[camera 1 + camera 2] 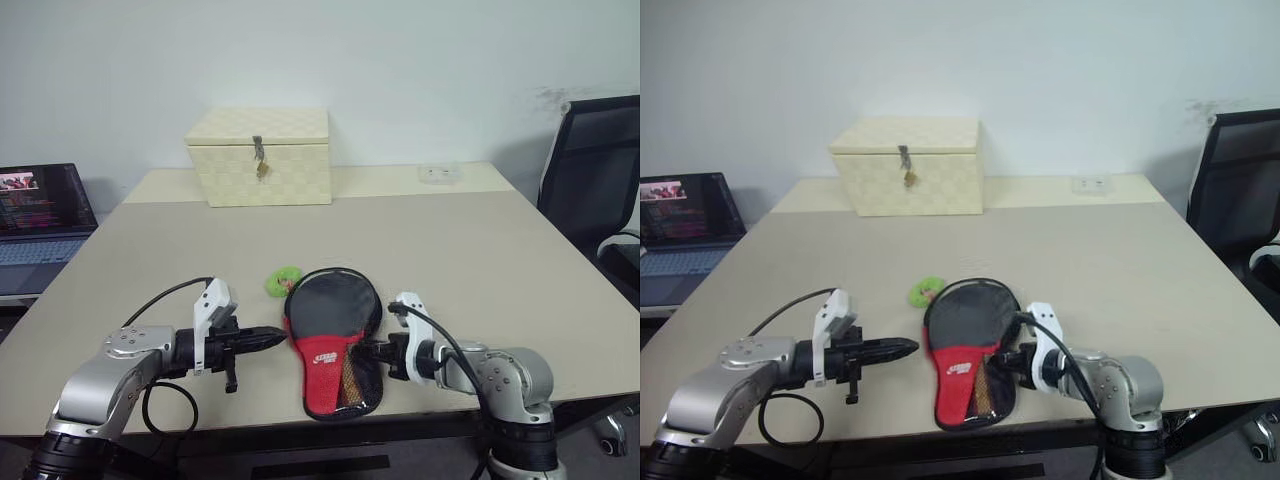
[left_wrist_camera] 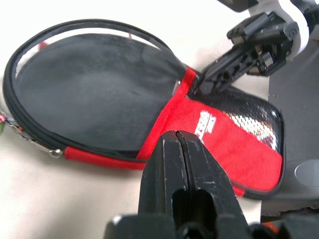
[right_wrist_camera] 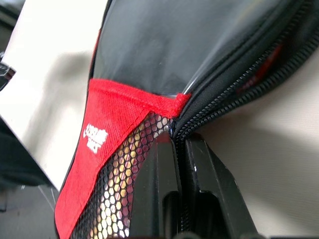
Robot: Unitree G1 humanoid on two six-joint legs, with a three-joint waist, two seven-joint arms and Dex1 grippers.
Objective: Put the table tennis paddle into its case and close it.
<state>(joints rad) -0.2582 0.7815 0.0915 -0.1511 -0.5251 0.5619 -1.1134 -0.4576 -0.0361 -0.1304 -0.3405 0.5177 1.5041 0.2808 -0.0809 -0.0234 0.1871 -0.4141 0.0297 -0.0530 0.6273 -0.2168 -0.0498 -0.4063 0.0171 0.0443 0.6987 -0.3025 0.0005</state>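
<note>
A cream woven rectangular box (image 1: 261,156) with a metal latch sat at the far side of a beige table (image 1: 480,250). An open laptop (image 1: 40,215) stood to the left, a black office chair (image 1: 592,180) to the right.

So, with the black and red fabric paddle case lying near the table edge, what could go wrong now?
The black and red fabric paddle case reaches the front edge of the beige table; a pull could drag it off. The shut right gripper presses at the zipper seam, where the teeth might jam. The shut left gripper holds nothing to steady it.
</note>
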